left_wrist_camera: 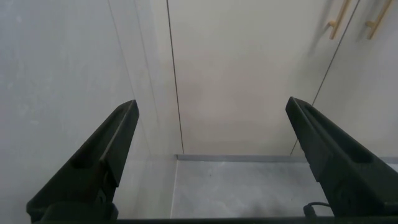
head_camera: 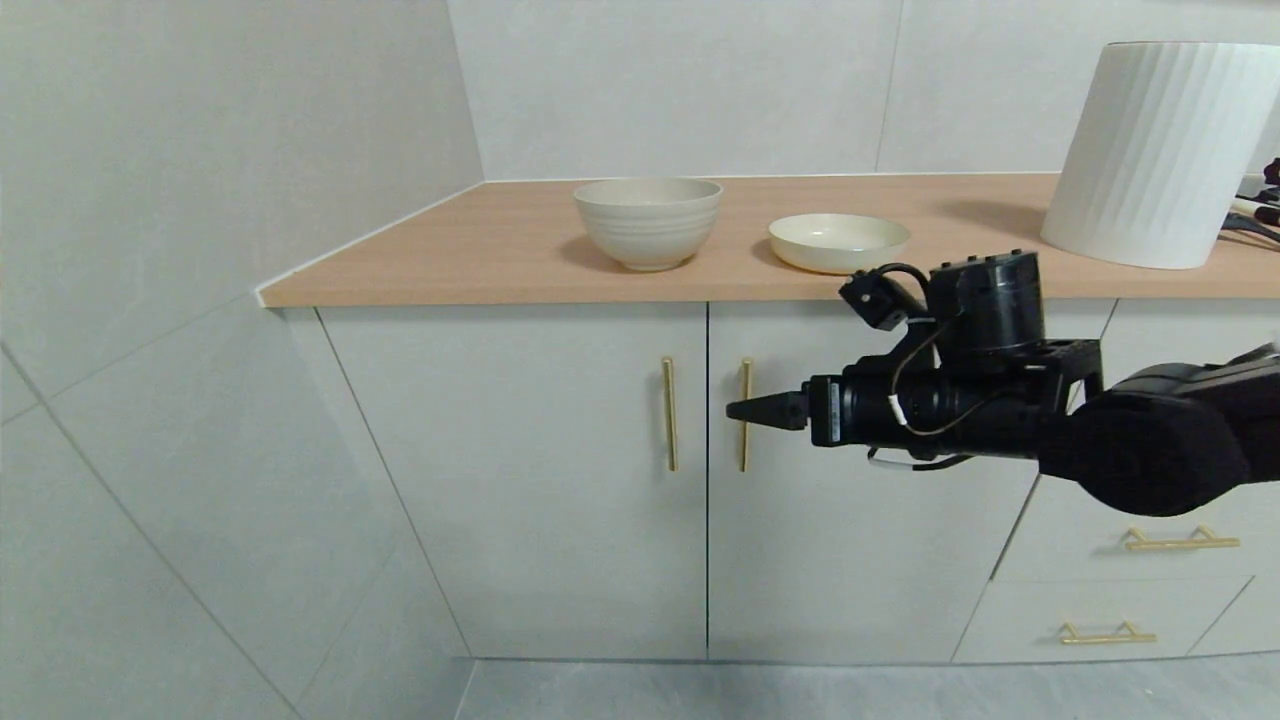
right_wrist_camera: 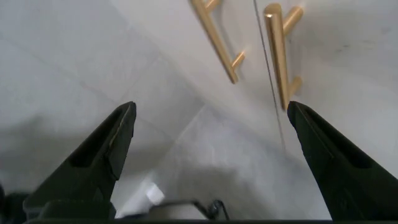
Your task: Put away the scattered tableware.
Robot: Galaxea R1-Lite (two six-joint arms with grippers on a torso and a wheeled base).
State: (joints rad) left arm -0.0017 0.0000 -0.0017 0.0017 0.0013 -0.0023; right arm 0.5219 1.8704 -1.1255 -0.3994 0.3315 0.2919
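Observation:
A deep ribbed cream bowl (head_camera: 648,222) and a shallow cream dish (head_camera: 838,242) stand side by side on the wooden countertop (head_camera: 480,260). Below them is a two-door cabinet with gold bar handles (head_camera: 669,413) on either side of the door seam. My right gripper (head_camera: 742,410) is held level in front of the doors, its tip right at the right door's handle (head_camera: 745,415). In the right wrist view this gripper (right_wrist_camera: 210,111) is open, with both handles (right_wrist_camera: 277,56) just beyond its fingers. My left gripper (left_wrist_camera: 211,106) is open with nothing in it, low down and facing the cabinet front.
A tall white ribbed container (head_camera: 1165,150) stands at the right of the counter, with dark utensils (head_camera: 1258,215) behind it. Drawers with gold handles (head_camera: 1180,541) sit at lower right. A tiled wall (head_camera: 200,300) closes the left side; grey floor (left_wrist_camera: 236,186) lies below.

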